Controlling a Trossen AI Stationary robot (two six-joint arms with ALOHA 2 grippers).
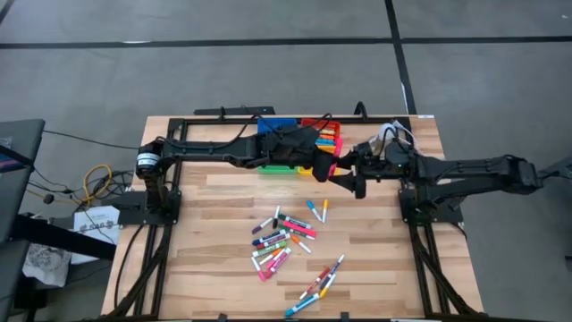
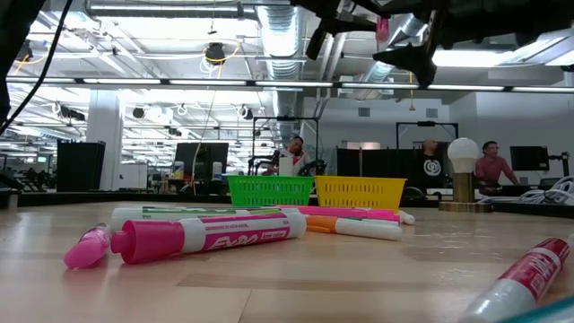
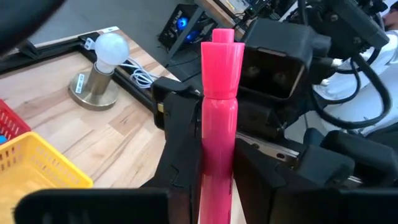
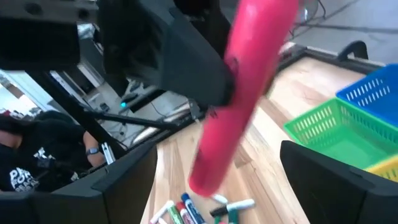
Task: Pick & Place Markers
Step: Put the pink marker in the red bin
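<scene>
Handover point, above the far side of the worktop (image 1: 214, 192), over the trays (image 1: 273, 165).

Left claw (image 3: 217, 168) is clamping a pink marker (image 3: 219, 124). The barrel is standing up between its two fingers (image 3: 180, 149), the cap end projecting well clear of the tips. Fingers are nearly together, with only the barrel between them.

Right claw (image 1: 344, 172) is sitting just beside the left claw, facing it. Its fingers (image 4: 134, 180) are standing wide apart, one on each side of the marker, and are not touching it in the right wrist view. The pink marker is running slantwise across the gap between them, so its long axis is crossing the line between the two fingertips.

Judgement: the left arm alone is carrying the marker; the right is empty, either just let go or about to take hold. I cannot tell which.

Remaining markers (image 1: 284, 237) are lying loose on the worktop, well below and on the near side of both claws, in one main cluster plus a smaller group (image 1: 317, 286) nearer the front edge. Neither claw is near them.
</scene>
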